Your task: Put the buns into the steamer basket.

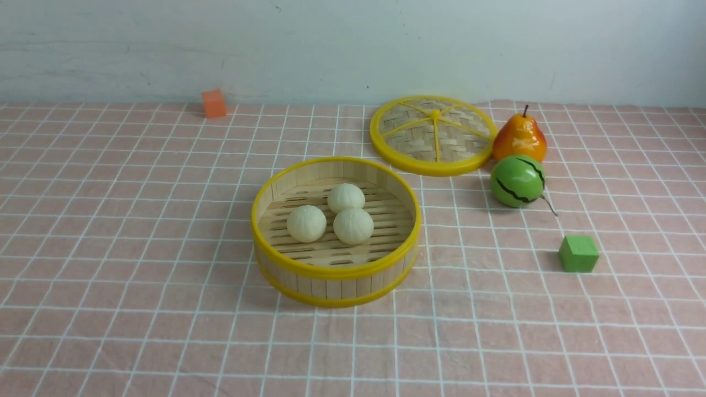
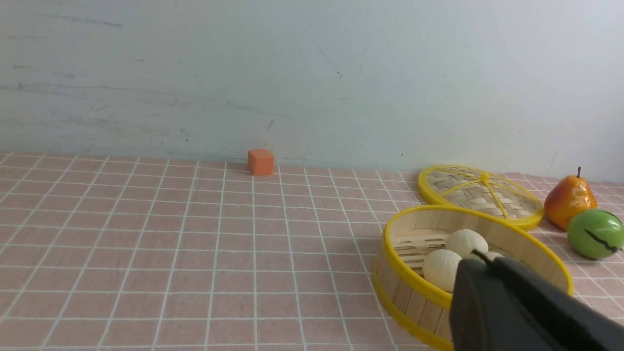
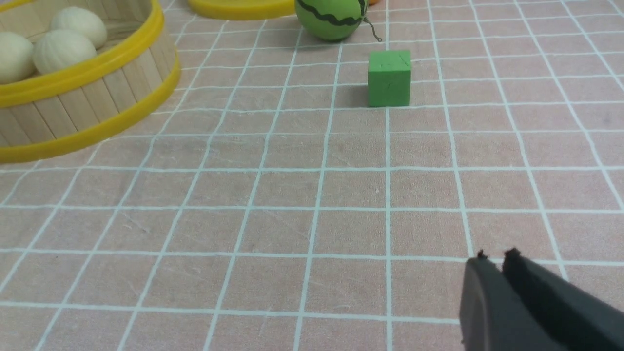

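All three buns (image 1: 332,216) sit inside the steamer basket (image 1: 336,271) on the table (image 1: 138,309). Left claw (image 2: 482,258) hangs well away from the basket, right claw (image 3: 497,254) too; both pinched closed, holding nothing.

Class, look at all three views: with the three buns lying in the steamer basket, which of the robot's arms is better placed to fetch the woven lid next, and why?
Probably the right arm. The lid lies to the right of the steamer basket, which holds the buns. The right gripper is shut, holding nothing, as is the left gripper.
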